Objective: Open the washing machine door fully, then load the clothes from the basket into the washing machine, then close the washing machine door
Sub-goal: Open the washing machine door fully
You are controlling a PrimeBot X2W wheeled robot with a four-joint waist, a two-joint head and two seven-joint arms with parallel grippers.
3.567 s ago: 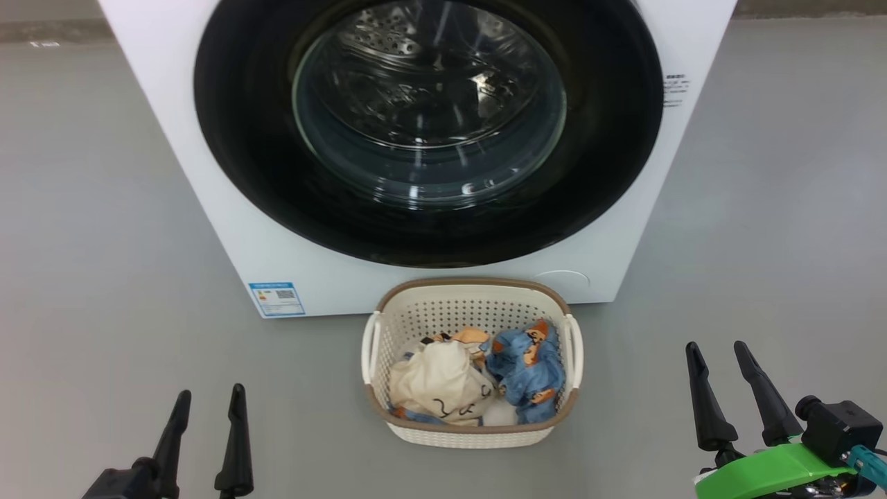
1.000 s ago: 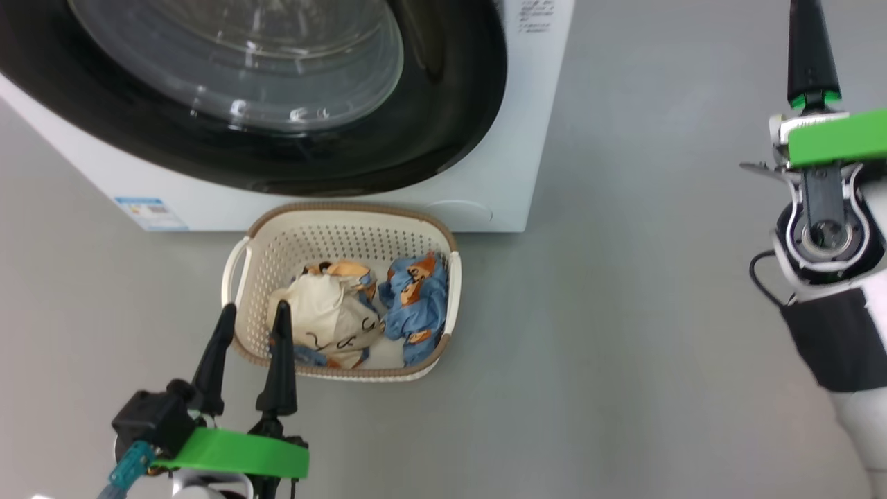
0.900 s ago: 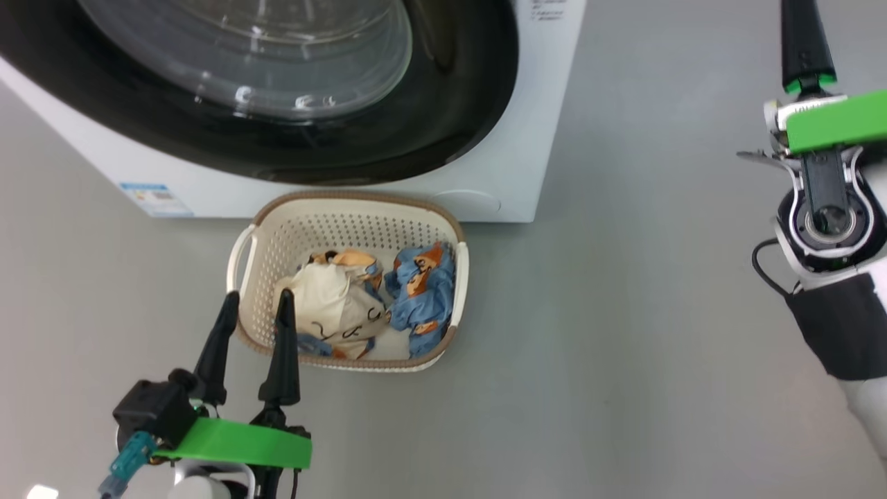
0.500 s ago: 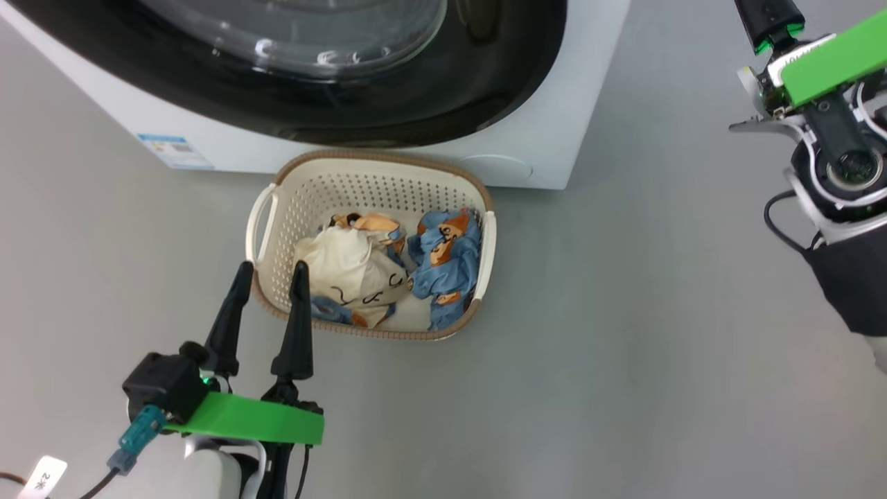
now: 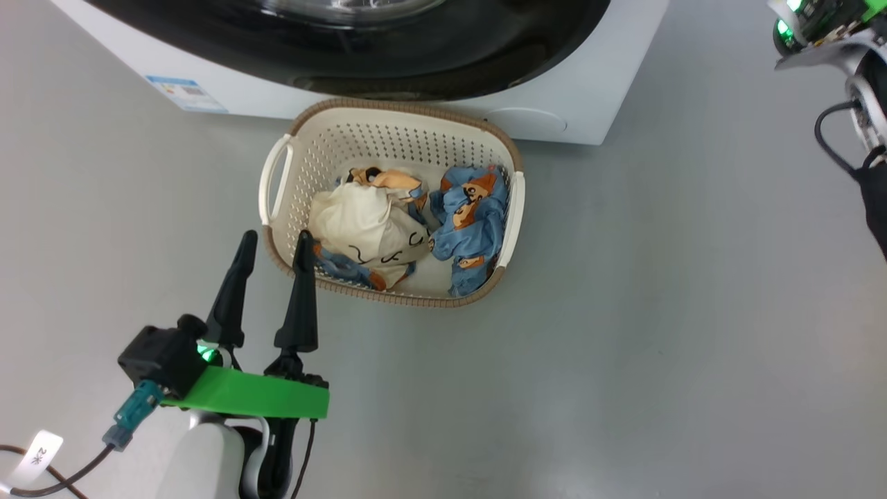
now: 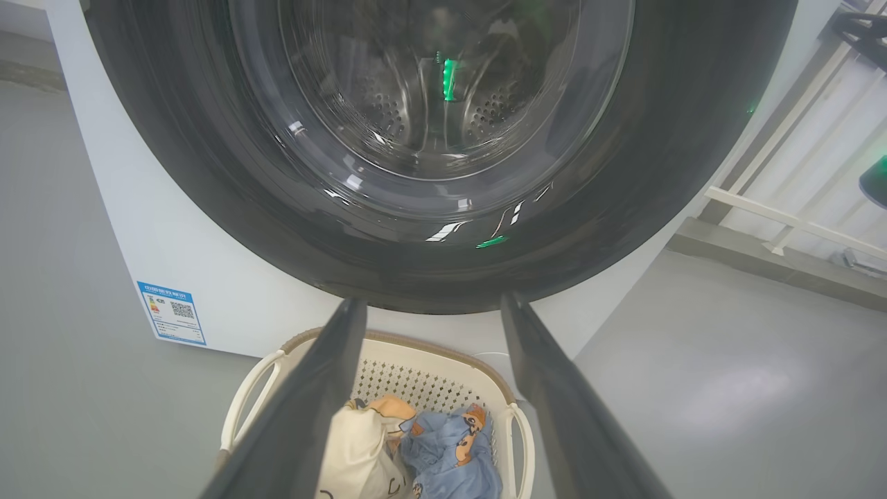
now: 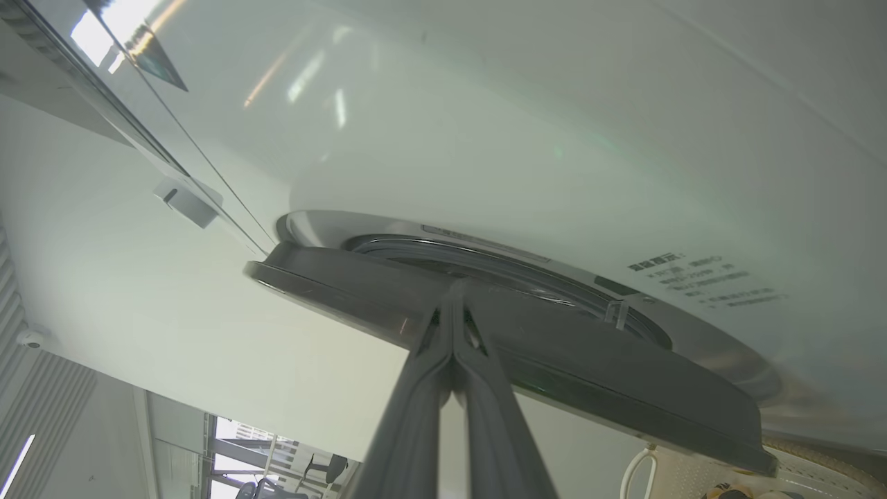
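Note:
The washing machine (image 5: 610,90) fills the top of the head view, its black door (image 5: 416,55) standing ajar from the front. The cream basket (image 5: 391,132) stands on the floor before it, holding the clothes: a cream garment (image 5: 357,222) and a blue bear-print one (image 5: 475,215). My left gripper (image 5: 274,237) is open at the basket's near left corner. It faces the door (image 6: 443,138) with nothing between its fingers (image 6: 326,388). My right gripper (image 7: 454,294) is shut, its tips at the door's rim (image 7: 360,291), beside the white front (image 7: 527,138).
Grey floor (image 5: 658,312) spreads to the right of the basket and to its left. A blue label (image 6: 171,313) marks the machine's lower left corner. My right wrist (image 5: 831,28) is at the upper right corner. White railings (image 6: 797,208) stand right of the machine.
The head camera has tilted down, so the machine slid up the picture. My right arm rose and its fingers left the top edge. The left gripper stays open by the basket.

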